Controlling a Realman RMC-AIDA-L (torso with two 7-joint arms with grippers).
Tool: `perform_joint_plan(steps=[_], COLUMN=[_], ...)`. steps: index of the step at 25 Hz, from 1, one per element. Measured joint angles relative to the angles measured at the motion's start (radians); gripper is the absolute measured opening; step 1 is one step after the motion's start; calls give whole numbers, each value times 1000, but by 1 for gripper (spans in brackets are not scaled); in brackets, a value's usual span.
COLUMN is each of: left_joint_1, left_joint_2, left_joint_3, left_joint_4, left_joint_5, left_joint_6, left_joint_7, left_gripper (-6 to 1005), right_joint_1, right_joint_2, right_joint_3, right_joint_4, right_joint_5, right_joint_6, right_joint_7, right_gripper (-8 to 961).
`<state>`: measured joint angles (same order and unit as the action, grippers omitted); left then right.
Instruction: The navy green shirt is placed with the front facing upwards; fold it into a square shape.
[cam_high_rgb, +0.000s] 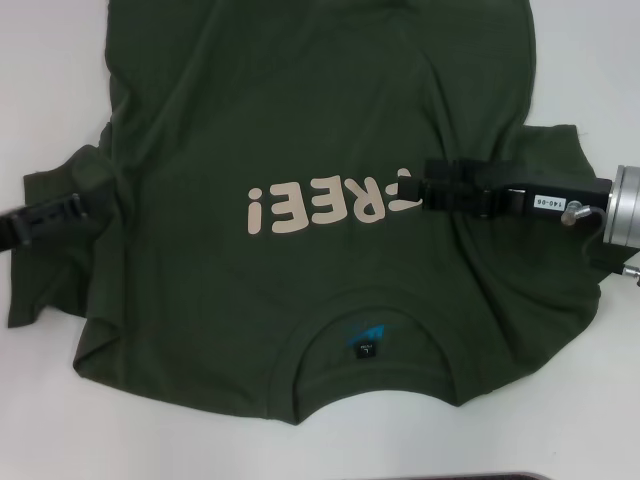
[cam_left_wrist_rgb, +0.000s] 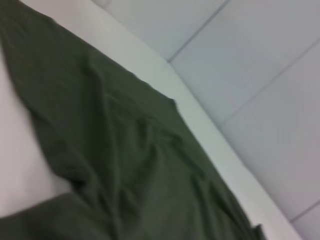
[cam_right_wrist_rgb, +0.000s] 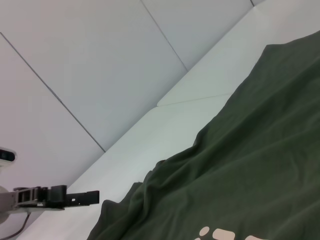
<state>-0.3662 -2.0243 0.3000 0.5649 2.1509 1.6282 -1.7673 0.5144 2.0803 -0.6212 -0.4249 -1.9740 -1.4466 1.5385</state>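
While lying print-up on white table (cam_high_rgb: 560, 70), dark olive-green cotton T-shirt (cam_high_rgb: 300, 130) awaited first fold; right gripper (cam_high_rgb: 430, 187) over chest, left gripper (cam_high_rgb: 70, 208) at sleeve, finger states indiscernible; next, probably pinching sleeve edges

The shirt (cam_high_rgb: 300, 200) is seen from above by the head view; both wrist views skim it low, wall panels behind.
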Motion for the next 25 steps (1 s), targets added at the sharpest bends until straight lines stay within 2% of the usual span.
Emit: perform_joint_plan(steps=[3,7,25], left_joint_1=[3,3,11], left_joint_2=[15,23,26], left_joint_3=[-3,-6,-7], left_joint_4=[17,28,49], left_joint_5=[17,42,61], left_joint_6=[-37,-86,-217], left_joint_7=[-24,-35,-36], left_gripper=[912,910,901], right_joint_1=[0,-1,-5], right_joint_2=[-2,-3,-8], right_joint_3=[0,0,24], right_joint_4=[0,0,-1], right_joint_5=[0,0,0], right_joint_6=[0,0,-8], right_joint_7=[5,5,6], right_gripper=[896,895,895])
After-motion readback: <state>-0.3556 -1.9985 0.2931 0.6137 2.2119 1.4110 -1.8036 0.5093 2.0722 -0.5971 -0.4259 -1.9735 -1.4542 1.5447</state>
